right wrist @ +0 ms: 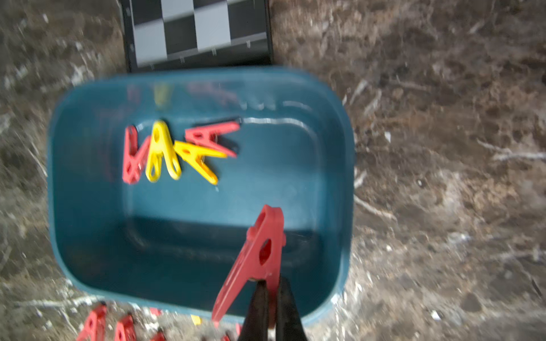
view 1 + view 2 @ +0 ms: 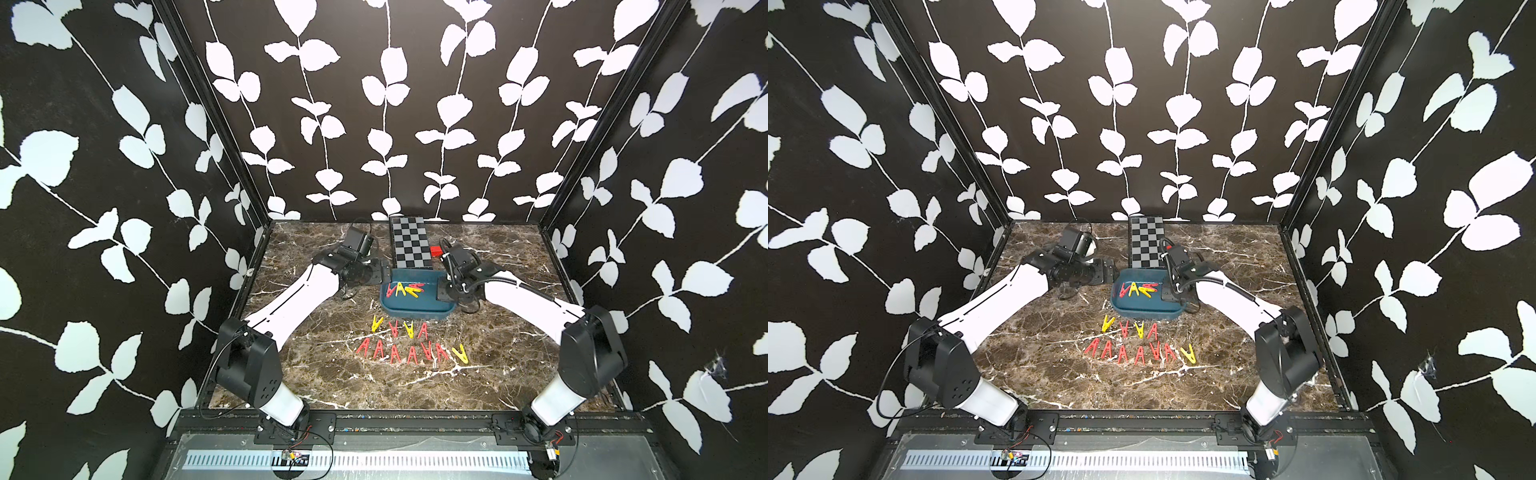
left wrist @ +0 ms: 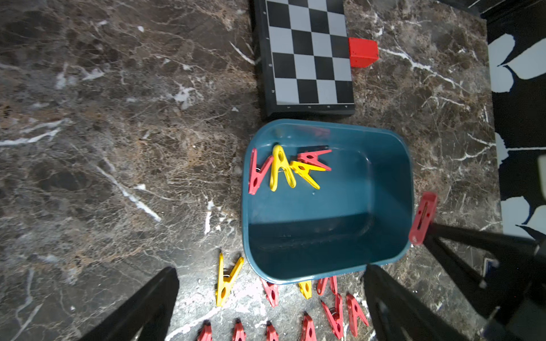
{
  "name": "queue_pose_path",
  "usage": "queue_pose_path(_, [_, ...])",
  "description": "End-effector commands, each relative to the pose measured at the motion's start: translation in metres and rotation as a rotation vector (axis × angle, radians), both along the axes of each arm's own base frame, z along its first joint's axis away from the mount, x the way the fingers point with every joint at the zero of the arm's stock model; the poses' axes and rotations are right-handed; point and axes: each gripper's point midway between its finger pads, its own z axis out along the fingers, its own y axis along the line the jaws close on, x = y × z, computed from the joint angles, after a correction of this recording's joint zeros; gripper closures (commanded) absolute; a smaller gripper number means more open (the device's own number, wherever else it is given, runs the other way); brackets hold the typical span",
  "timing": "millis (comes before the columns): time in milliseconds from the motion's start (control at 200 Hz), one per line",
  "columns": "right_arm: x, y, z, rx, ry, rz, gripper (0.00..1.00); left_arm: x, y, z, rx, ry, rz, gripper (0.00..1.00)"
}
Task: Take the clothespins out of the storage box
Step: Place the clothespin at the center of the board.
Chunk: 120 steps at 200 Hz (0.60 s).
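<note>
The teal storage box (image 2: pixel 415 306) (image 2: pixel 1142 308) sits mid-table, with several red and yellow clothespins (image 2: pixel 405 289) (image 3: pixel 283 168) (image 1: pixel 165 150) bunched in its far left corner. My right gripper (image 1: pixel 270 283) (image 2: pixel 441 292) hangs over the box's right side, shut on one red clothespin (image 1: pixel 260 248) (image 3: pixel 423 218) that is lifted off the box floor (image 1: pixel 177 236). My left gripper (image 3: pixel 271 268) (image 2: pixel 384 272) is open and holds nothing. It stays above the box's left side, its black fingers (image 3: pixel 141 307) spread wide. Many more clothespins (image 2: pixel 411 345) (image 2: pixel 1142 345) lie in two rows on the marble in front of the box.
A black-and-grey checkered board (image 2: pixel 409 243) (image 3: pixel 307 53) lies just behind the box. A small red block (image 2: pixel 436 250) (image 3: pixel 362 53) sits at the board's right edge. Patterned walls close in the table on three sides.
</note>
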Motion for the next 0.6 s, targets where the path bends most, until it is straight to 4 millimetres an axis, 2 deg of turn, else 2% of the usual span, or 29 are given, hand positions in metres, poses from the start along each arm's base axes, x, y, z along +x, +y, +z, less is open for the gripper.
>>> queue_pose_path(0, [-0.022,-0.002,0.003,-0.026,-0.009,0.056,1.00,0.002,-0.006,0.004,-0.012,-0.010,-0.008,0.01])
queue_pose_path(270, [-0.059,0.011,-0.026,-0.059,0.042,0.158,1.00,0.001,-0.010,0.001,-0.009,0.004,-0.005,0.01])
queue_pose_path(390, [-0.066,0.017,-0.046,-0.064,0.089,0.174,1.00,0.000,-0.009,0.001,-0.007,0.005,-0.002,0.01])
queue_pose_path(455, [-0.067,0.021,-0.050,-0.058,0.101,0.187,1.00,-0.001,-0.009,0.002,-0.005,0.003,-0.001,0.01])
queue_pose_path(500, [-0.069,0.022,-0.063,-0.081,0.132,0.196,1.00,-0.001,-0.008,0.003,-0.002,0.000,0.001,0.01])
queue_pose_path(595, [-0.070,0.022,-0.072,-0.096,0.156,0.198,1.00,-0.002,-0.005,0.004,0.007,-0.004,0.003,0.01])
